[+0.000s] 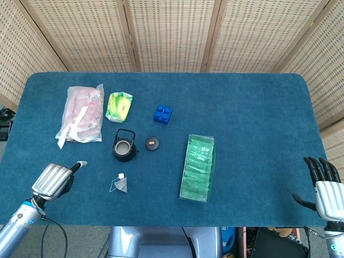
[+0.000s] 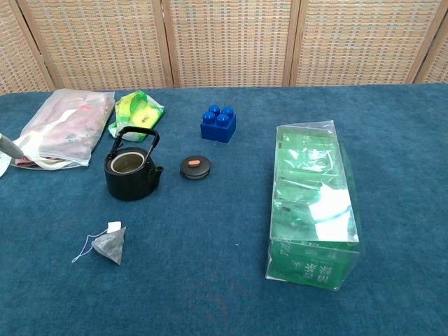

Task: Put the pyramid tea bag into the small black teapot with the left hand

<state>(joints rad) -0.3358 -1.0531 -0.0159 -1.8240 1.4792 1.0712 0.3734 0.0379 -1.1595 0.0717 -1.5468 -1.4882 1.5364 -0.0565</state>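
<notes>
Your left hand (image 1: 52,180) hovers at the bench's (image 1: 252,118) near-left edge, fingers curled in on nothing, left of the pyramid tea bag (image 1: 121,185) lying just before the small black teapot (image 1: 124,145), while your right hand (image 1: 327,192), fingers spread and empty, waits far right.
</notes>
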